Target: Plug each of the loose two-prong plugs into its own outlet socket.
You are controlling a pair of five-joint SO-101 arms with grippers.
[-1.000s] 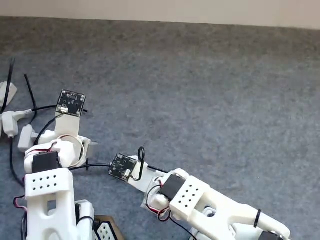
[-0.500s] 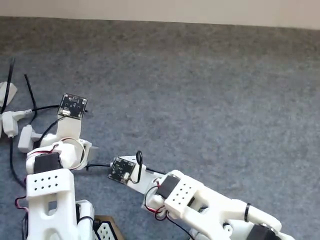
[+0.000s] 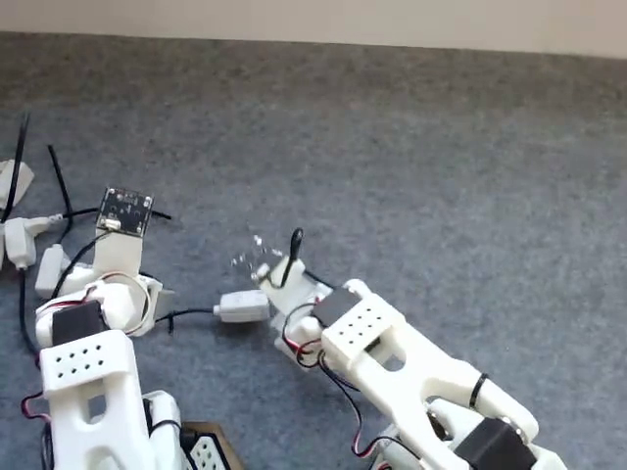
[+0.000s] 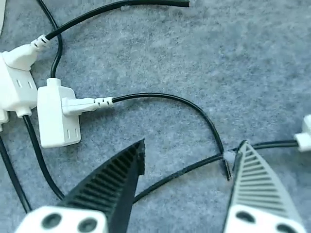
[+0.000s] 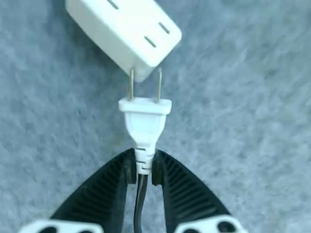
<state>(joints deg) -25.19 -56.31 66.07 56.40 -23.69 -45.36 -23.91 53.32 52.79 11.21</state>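
Observation:
My right gripper (image 5: pixel 143 161) is shut on the strain relief of a white two-prong plug (image 5: pixel 145 115). The plug's prongs point at the end of a white outlet block (image 5: pixel 124 29) and reach its edge; whether they are inserted is unclear. From above, that gripper (image 3: pixel 263 264) is blurred, beside a white block (image 3: pixel 242 306) with a black cord running left. My left gripper (image 4: pixel 192 145) is open above a loose black cord (image 4: pixel 194 165). Near it lies a white outlet block (image 4: pixel 57 116) with a plug (image 4: pixel 85 103) in its side.
A second white outlet (image 4: pixel 17 82) with a plugged cord lies beside the first, at the table's left edge (image 3: pixel 20 240). Black cords (image 3: pixel 59 191) cross the grey carpet there. Open carpet (image 3: pixel 441 176) spreads to the right and back.
My right arm shifted slightly away from the camera, its wrist board turning out of sight and uncovering the white block with its cord. The left arm shifted slightly left.

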